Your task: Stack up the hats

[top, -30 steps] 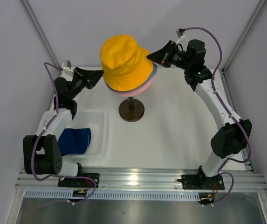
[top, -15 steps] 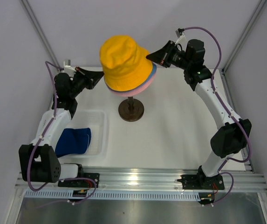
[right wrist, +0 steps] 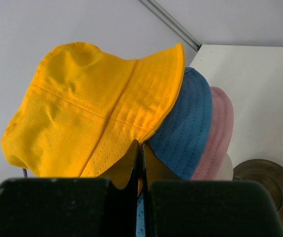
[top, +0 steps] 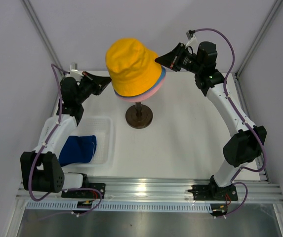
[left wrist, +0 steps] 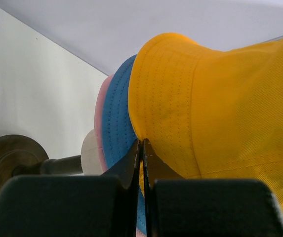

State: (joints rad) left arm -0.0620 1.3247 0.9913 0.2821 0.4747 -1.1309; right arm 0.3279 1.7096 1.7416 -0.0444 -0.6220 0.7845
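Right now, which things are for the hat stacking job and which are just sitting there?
For the job: yellow hat, light blue hat, pink hat, dark navy hat.
Just there: clear plastic tray, head-form stand.

No writing, label or number can be read anywhere.

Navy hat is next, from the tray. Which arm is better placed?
Left, probably. The dark navy fabric bucket hat lies in the clear plastic tray on the left arm's side, near the shut left gripper. The right gripper, also shut, is across the brown round-based stand.
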